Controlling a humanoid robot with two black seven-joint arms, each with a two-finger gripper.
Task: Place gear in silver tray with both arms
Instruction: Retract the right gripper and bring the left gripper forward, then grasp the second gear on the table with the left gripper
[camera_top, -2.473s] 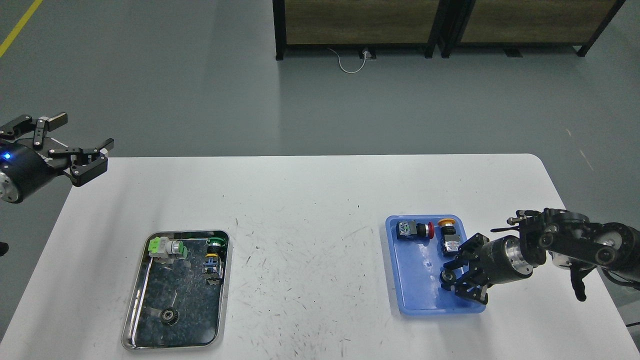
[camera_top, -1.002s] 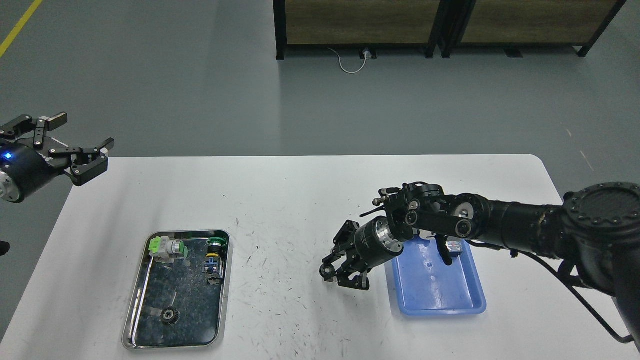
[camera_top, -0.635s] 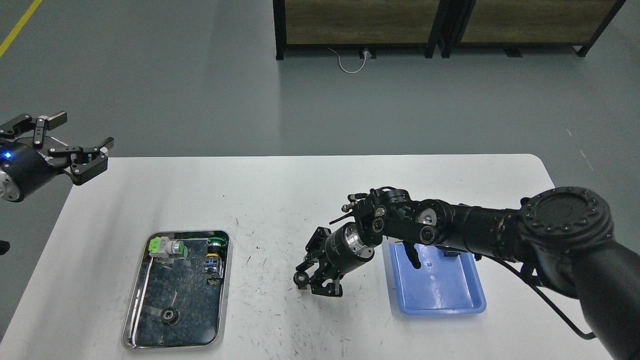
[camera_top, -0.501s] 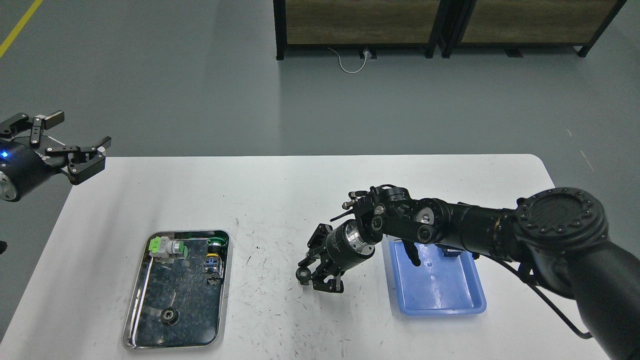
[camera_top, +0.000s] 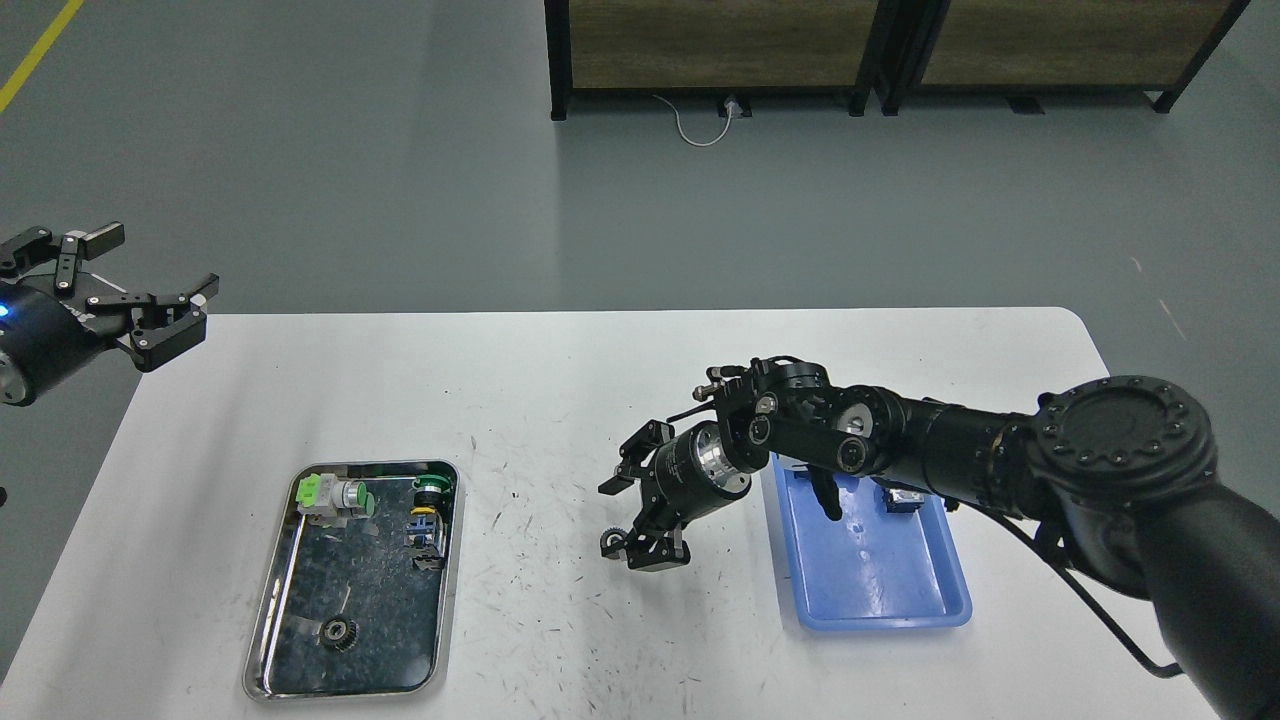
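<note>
The silver tray (camera_top: 272, 590) lies at the table's front left and holds one small dark gear (camera_top: 340, 632) and two green push-button switches (camera_top: 335, 495). My right arm reaches left across the table's middle. Its gripper (camera_top: 620, 518) has its fingers spread apart, well to the right of the silver tray. A second small dark gear (camera_top: 612, 543) sits at the tip of its lower finger, low over the table; I cannot tell if it rests on the surface. My left gripper (camera_top: 150, 312) is open and empty, held above the table's far left corner.
A blue plastic tray (camera_top: 860, 585) lies right of centre, partly under my right forearm, with a small part (camera_top: 905, 498) at its far end. The white table (camera_top: 560, 390) is scuffed. Dark cabinets stand on the floor beyond.
My right arm carried the gear from the blue tray leftward to the table's middle. In the last half second its fingers spread apart. The left gripper drifted slightly left.
</note>
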